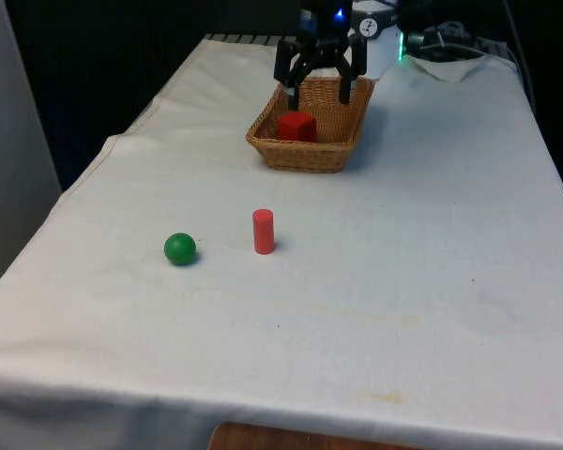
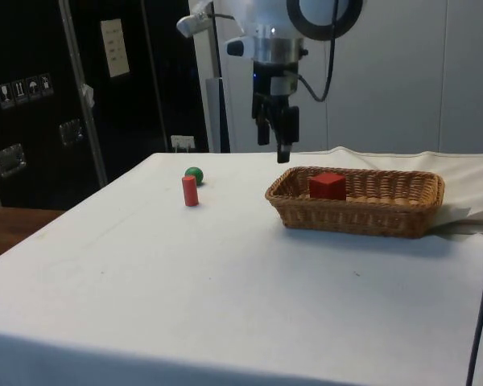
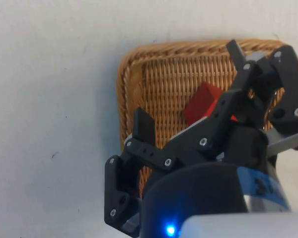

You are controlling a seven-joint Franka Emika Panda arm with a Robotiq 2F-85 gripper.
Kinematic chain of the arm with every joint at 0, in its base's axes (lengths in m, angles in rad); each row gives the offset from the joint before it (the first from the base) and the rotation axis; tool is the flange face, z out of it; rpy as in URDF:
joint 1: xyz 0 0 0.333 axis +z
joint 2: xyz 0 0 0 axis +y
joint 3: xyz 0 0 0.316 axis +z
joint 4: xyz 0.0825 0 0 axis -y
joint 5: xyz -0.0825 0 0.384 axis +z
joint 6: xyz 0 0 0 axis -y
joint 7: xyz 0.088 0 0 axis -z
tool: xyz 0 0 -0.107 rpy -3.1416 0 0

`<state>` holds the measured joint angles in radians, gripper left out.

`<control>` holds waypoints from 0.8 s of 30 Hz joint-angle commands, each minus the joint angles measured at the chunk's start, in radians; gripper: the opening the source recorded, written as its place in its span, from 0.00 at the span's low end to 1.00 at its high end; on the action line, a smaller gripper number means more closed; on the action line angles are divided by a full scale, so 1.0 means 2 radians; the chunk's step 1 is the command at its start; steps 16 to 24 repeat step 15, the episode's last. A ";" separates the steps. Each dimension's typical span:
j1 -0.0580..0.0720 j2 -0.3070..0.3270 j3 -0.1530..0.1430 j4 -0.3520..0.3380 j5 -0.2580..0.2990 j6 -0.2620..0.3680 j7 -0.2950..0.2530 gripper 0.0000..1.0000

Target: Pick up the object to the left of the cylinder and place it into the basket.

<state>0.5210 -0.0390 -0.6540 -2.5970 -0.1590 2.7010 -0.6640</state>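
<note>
Ball (image 1: pixel 179 247): green, on the cloth nearest the camera, to the front view's left of the cylinder, apart from it; untouched.
Cylinder (image 1: pixel 263 231): red, upright, between ball and basket.
Basket (image 1: pixel 343 142): wicker, further back; already holds a red cube (image 1: pixel 297 126).
Gripper (image 1: pixel 320 85): spread and empty, poised above the basket's rim, well apart from the ball.
Step in hand: likely just after placing the cube, reach towards the ball not yet made.
Next move: travel across to above the ball, descend with fingers wide, straddle it evenly and close gently, since a sphere may roll off if nudged; then carry to the basket.
</note>
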 commanded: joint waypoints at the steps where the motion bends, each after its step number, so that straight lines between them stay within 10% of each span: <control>1: 0.002 0.001 0.003 0.008 0.003 -0.007 0.003 1.00; 24: 0.003 0.006 0.021 0.045 0.000 -0.028 0.018 1.00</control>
